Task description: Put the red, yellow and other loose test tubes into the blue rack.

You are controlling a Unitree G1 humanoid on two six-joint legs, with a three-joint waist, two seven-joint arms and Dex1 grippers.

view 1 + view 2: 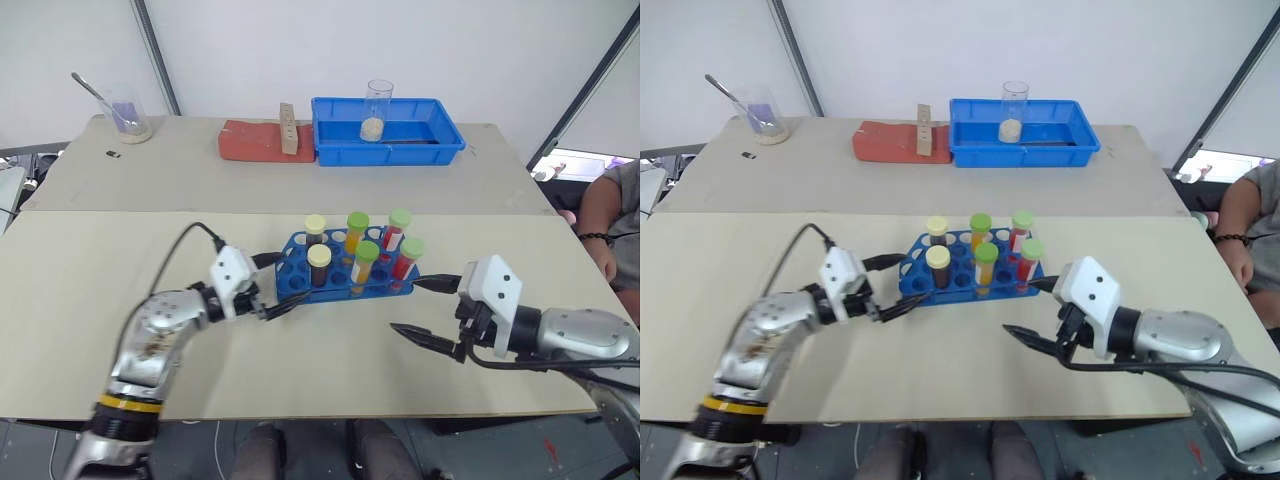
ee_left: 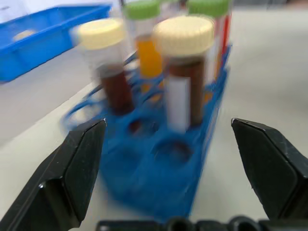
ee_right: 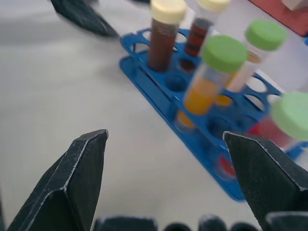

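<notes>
Six test tubes stand upright in the blue rack (image 1: 345,272), which sits on the near table (image 1: 90,300), between our two grippers. Two tubes with cream caps (image 1: 319,256) hold a dark brown content and are at the end of the rack nearest our left gripper (image 1: 272,301). Two tubes with green caps (image 1: 366,251) hold an orange-yellow content in the middle, and two more green-capped tubes (image 1: 411,249) with red content stand at the end nearest our right gripper (image 1: 425,308).

Our left gripper is just beside the rack's end with its fingers spread wide, and it holds nothing. In the left wrist view the rack lies between the two black fingers (image 2: 67,178), but we cannot tell if they touch it. Our right gripper is also released and holds nothing, with one fingertip close to the rack's other end.

On the far table we see a blue tray (image 1: 440,140) with a clear beaker (image 1: 377,110) in it, a red pad (image 1: 250,140) and a glass with a spoon (image 1: 125,115). A person's arm (image 1: 600,225) shows at the right edge.
</notes>
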